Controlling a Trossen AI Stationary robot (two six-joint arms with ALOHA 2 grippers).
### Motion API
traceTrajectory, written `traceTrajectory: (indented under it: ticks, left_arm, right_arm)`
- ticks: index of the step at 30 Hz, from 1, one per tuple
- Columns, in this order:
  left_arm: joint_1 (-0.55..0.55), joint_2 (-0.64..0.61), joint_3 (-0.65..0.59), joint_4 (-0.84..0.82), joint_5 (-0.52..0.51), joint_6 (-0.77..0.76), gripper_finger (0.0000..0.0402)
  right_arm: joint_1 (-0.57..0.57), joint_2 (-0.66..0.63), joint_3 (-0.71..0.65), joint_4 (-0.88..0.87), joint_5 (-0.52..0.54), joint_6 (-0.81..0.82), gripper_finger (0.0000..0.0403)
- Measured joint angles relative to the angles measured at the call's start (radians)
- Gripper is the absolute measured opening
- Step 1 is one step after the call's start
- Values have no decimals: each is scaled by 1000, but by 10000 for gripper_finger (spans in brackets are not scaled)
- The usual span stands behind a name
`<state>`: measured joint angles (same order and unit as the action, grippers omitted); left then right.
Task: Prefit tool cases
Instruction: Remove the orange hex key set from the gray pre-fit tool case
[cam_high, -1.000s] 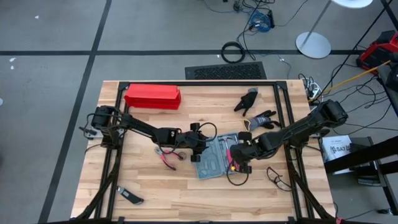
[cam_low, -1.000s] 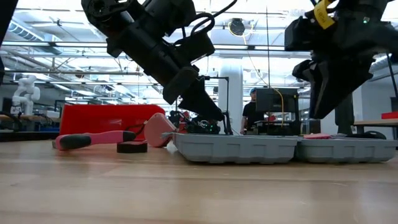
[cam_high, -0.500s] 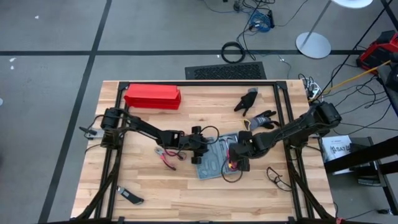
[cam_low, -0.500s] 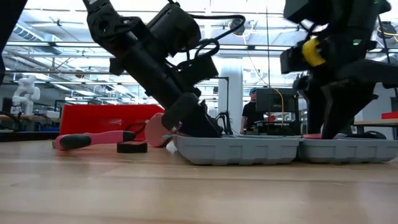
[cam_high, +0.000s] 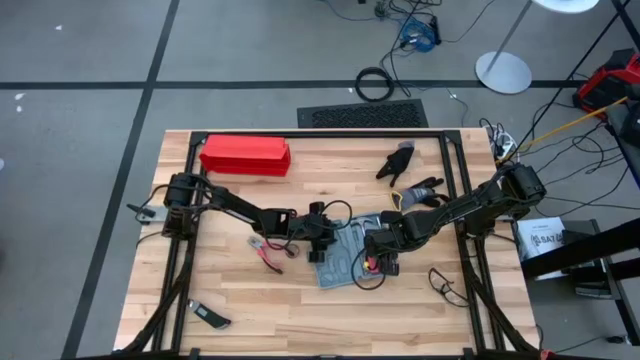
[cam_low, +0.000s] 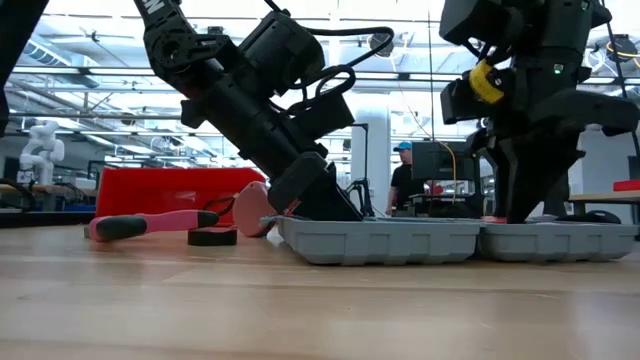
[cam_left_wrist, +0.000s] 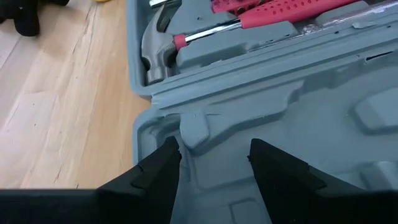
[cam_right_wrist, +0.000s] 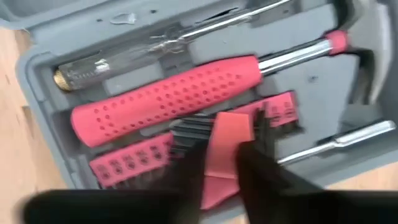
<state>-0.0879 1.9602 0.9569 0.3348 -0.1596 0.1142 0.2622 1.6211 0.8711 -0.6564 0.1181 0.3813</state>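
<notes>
Centre-right of the high view, the tool case (cam_high: 345, 256) lies open; left gripper (cam_left_wrist: 211, 158) spread over its empty half, right gripper (cam_right_wrist: 221, 163) pinching a pink piece (cam_right_wrist: 225, 149) beside the hammer (cam_right_wrist: 186, 99).

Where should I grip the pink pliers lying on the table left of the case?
Take the pink pliers across both handles, near their middle, coming straight down. They lie flat on the table clear of the open case, so nothing blocks a top approach; the handles offer the longest straight section.

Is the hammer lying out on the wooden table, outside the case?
No, the hammer with its pink handle sits in a moulded recess inside the open tool case.
</notes>
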Motion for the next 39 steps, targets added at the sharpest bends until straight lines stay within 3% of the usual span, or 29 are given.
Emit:
traceTrajectory:
  ticks: [2,11,31,39]
  left_arm:
    - [4,0,0,1,-1,-1,202]
    - [4,0,0,3,-6,-4,202]
    - [3,0,0,-4,-8,-5,203]
    - [3,-1,0,-8,-2,-4,203]
  right_arm:
    - [11,-5,-2,2,10,4,12]
    - [33,-72,-10,-13,68,71,8]
    - [18,-90,-6,-133,97,273,118]
    - [20,-25,-3,-71,153,155,158]
